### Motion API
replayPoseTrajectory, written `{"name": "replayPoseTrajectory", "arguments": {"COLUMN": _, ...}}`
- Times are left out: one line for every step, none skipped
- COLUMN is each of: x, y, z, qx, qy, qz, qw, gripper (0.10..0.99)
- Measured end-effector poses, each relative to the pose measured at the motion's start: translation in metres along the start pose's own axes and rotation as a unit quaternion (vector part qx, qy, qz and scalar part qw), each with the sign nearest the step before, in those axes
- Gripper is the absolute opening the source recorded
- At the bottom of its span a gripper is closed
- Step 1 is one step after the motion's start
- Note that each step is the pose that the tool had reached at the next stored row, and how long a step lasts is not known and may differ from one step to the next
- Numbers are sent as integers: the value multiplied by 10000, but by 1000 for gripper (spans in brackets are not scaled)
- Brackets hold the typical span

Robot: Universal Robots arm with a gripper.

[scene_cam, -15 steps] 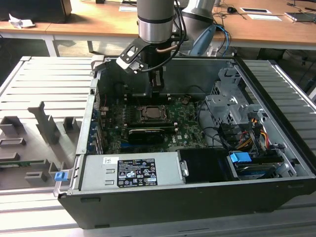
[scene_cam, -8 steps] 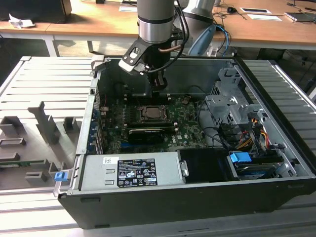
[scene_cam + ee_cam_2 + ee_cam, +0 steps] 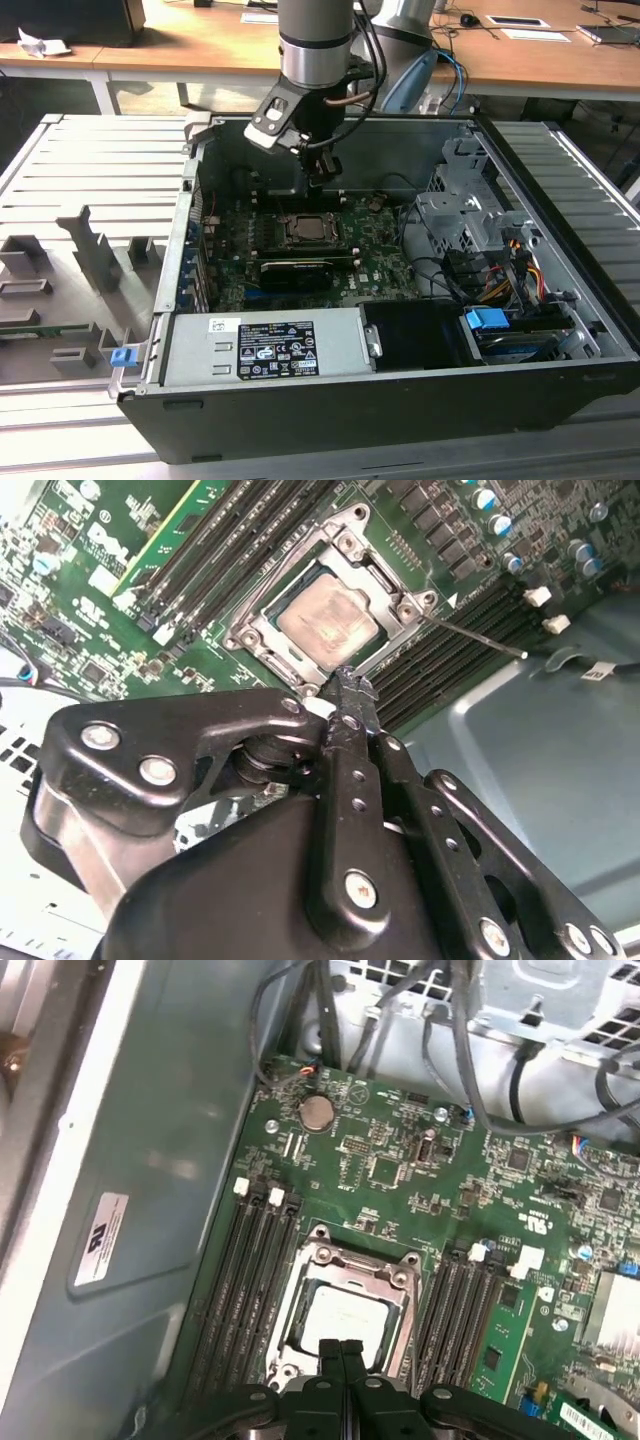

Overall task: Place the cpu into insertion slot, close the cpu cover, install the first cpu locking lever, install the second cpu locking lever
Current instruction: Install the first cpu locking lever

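cpu [image 3: 328, 620]: pale silver-beige square chip

The arm [image 3: 316, 45] reaches down into the open computer case [image 3: 400, 420], its gripper [image 3: 318, 178] hanging over the green circuit board [image 3: 385, 265], just past the far edge of the insertion slot [image 3: 313, 230] (a dark square rimmed in metal). Nearer the camera a grey power supply [image 3: 265, 345] bearing a label lies along the case's front wall, and a metal drive cage [image 3: 465, 210] stands on the exterior view's right. The case sits on a slatted metal table [image 3: 60, 160], with grey fixtures [image 3: 90, 245] on the exterior view's left.
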State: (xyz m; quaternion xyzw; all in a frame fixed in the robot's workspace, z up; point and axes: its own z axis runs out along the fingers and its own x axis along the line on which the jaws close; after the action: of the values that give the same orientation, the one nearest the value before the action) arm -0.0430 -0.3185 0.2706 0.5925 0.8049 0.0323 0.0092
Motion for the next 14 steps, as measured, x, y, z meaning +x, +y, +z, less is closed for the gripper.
{"name": "replayPoseTrajectory", "arguments": {"x": 0, "y": 0, "z": 1, "qx": 2, "qy": 7, "qz": -109, "qw": 9999, "gripper": 106}}
{"name": "replayPoseTrajectory", "arguments": {"x": 0, "y": 0, "z": 0, "qx": 4, "qy": 12, "qz": -187, "qw": 9998, "gripper": 106}}
{"name": "replayPoseTrajectory", "arguments": {"x": 0, "y": 0, "z": 0, "qx": 7, "qy": 18, "qz": -287, "qw": 9996, "gripper": 106}}
{"name": "replayPoseTrajectory", "arguments": {"x": 0, "y": 0, "z": 0, "qx": 8, "qy": 23, "qz": -350, "qw": 9994, "gripper": 106}}
{"name": "replayPoseTrajectory", "arguments": {"x": 0, "y": 0, "z": 0, "qx": 10, "qy": 29, "qz": -448, "qw": 9990, "gripper": 106}}
{"name": "replayPoseTrajectory", "arguments": {"x": 0, "y": 0, "z": 0, "qx": 15, "qy": 42, "qz": -671, "qw": 9977, "gripper": 106}}
{"name": "replayPoseTrajectory", "arguments": {"x": 0, "y": 0, "z": 0, "qx": 19, "qy": 51, "qz": -801, "qw": 9968, "gripper": 106}}
{"name": "replayPoseTrajectory", "arguments": {"x": 0, "y": 0, "z": 1, "qx": 23, "qy": 64, "qz": -1003, "qw": 9949, "gripper": 106}}
{"name": "replayPoseTrajectory", "arguments": {"x": 0, "y": 0, "z": 1, "qx": 27, "qy": 75, "qz": -1184, "qw": 9929, "gripper": 106}}
{"name": "replayPoseTrajectory", "arguments": {"x": 0, "y": 0, "z": 1, "qx": 31, "qy": 86, "qz": -1352, "qw": 9908, "gripper": 106}}
{"name": "replayPoseTrajectory", "arguments": {"x": 0, "y": 0, "z": 2, "qx": 33, "qy": 92, "qz": -1443, "qw": 9895, "gripper": 106}}
{"name": "replayPoseTrajectory", "arguments": {"x": 0, "y": 0, "z": 3, "qx": 36, "qy": 99, "qz": -1559, "qw": 9877, "gripper": 106}}
{"name": "replayPoseTrajectory", "arguments": {"x": 0, "y": 0, "z": 3, "qx": 39, "qy": 106, "qz": -1669, "qw": 9859, "gripper": 106}}
{"name": "replayPoseTrajectory", "arguments": {"x": 0, "y": 0, "z": 4, "qx": 41, "qy": 112, "qz": -1765, "qw": 9842, "gripper": 106}}
